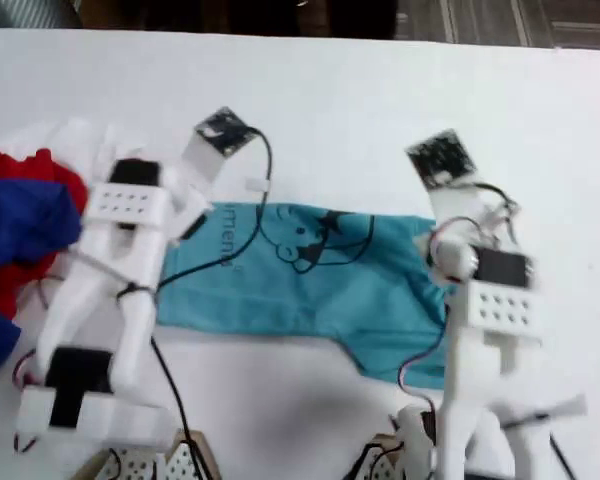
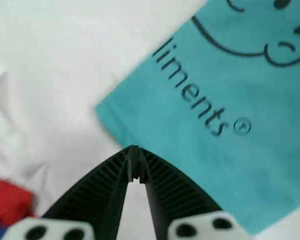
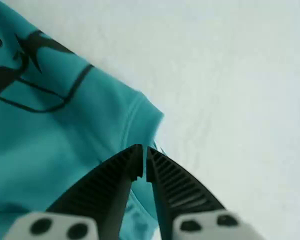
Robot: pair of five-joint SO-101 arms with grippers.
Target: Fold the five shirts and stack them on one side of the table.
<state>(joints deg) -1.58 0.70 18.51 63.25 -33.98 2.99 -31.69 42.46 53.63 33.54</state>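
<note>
The left gripper is clenched, its jaws pressed together with the tips at the left edge of the teal shirt, by the end of the printed lettering. Whether any cloth is pinched there cannot be told. The right gripper is also closed, with only a thin slit between its jaws. Its tips are over the shirt's far right corner, at the hem, and any grip on the cloth cannot be made out. The shirt lies flat across the middle of the white table, between the two arms. A heap of red, blue and white shirts sits at the left edge, just beside the left arm.
</note>
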